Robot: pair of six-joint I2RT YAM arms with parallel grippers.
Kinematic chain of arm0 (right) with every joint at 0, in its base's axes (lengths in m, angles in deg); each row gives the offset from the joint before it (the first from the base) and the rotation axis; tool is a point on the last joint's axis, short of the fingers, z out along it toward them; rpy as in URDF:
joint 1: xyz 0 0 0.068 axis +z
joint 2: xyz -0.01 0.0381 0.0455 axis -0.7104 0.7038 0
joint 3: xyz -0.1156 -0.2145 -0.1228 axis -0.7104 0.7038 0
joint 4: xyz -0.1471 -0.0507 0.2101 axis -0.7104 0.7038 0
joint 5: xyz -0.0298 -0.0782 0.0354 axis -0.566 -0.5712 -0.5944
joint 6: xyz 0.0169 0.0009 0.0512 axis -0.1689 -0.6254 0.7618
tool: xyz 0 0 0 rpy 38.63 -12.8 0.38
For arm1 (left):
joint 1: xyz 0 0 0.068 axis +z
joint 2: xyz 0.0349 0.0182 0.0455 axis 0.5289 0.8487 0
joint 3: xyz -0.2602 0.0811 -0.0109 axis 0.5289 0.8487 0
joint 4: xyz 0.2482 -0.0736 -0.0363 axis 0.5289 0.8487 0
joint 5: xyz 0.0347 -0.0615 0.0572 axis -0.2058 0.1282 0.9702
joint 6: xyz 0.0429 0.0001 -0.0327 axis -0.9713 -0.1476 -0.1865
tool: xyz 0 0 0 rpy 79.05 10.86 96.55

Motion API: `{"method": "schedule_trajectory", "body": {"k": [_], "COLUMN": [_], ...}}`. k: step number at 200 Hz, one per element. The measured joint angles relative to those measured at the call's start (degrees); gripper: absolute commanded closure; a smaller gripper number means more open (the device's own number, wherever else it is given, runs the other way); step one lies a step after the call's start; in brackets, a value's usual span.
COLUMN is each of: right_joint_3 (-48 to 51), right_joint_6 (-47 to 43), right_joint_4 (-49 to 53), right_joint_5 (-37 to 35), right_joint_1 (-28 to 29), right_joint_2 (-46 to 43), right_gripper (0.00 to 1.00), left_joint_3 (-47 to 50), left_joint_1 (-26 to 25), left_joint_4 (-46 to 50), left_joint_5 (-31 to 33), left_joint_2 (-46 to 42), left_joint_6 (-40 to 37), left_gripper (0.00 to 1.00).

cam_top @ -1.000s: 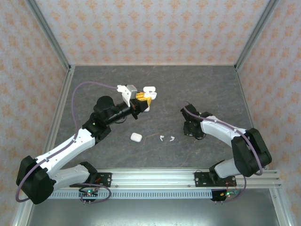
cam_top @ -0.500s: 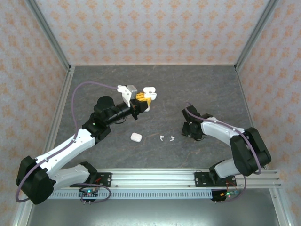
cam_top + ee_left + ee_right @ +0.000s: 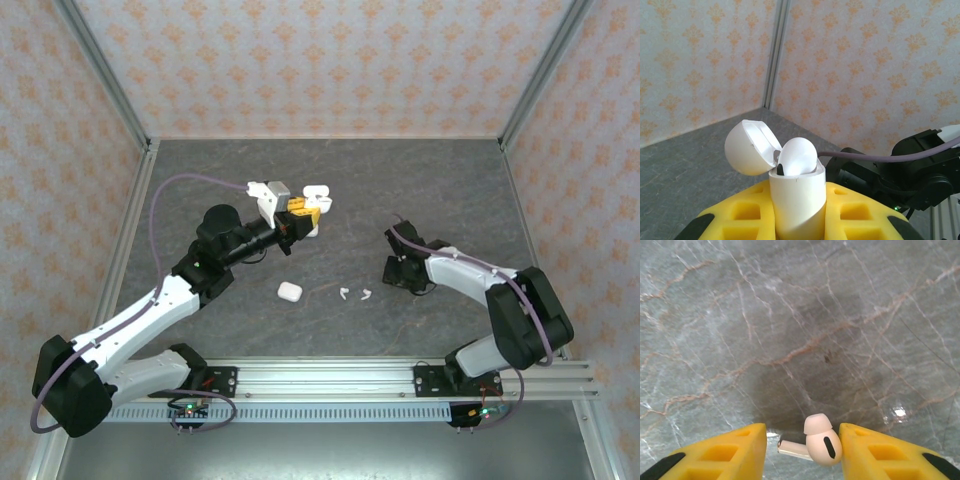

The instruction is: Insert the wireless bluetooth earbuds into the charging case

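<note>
Nearest the arms' bases, a small closed white plastic case (image 3: 289,292) and two tiny white stemmed earbuds (image 3: 343,293) lay loose on the grey marbled surface (image 3: 450,190). Just beyond them, to the right, the right arm's yellow fingers (image 3: 725,452) stood partly open, low over the surface, straddling a pale pinkish stemmed earbud (image 3: 820,440). Its head touched one finger and a sliver of gap showed at the stem end, so it looked bracketed rather than gripped. Farther back, the left arm's yellow fingers (image 3: 740,215) were closed tight on an open white plastic charging case (image 3: 797,200). They held it up off the surface with its rounded lid (image 3: 747,147) flipped back and one white earbud (image 3: 797,155) already seated inside.

The step in hand appeared to be the pickup of the next earbud. The next move would likely call for closing squarely on it without letting it skid. It would then have to be carried across to whatever slot remained free in the raised case, stem first.
</note>
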Motion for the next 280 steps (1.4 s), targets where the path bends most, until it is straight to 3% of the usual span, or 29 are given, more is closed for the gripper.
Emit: {"method": "schedule_trajectory", "body": {"k": [180, 280], "right_joint_3": [-5.2, -6.5], "right_joint_6": [-6.0, -5.9], "right_joint_4": [-5.5, -1.9], "right_joint_5": [1.9, -1.8], "right_joint_1": [2.5, 2.7], "right_joint_2": [6.2, 8.0], "right_gripper": [0.58, 0.54], "left_joint_3": [0.0, 0.7], "left_joint_1": [0.0, 0.0], "left_joint_4": [0.9, 0.9], "left_joint_5": [0.0, 0.0], "left_joint_2": [0.0, -0.6], "left_joint_6": [0.0, 0.0], "left_gripper": [1.00, 1.00]}}
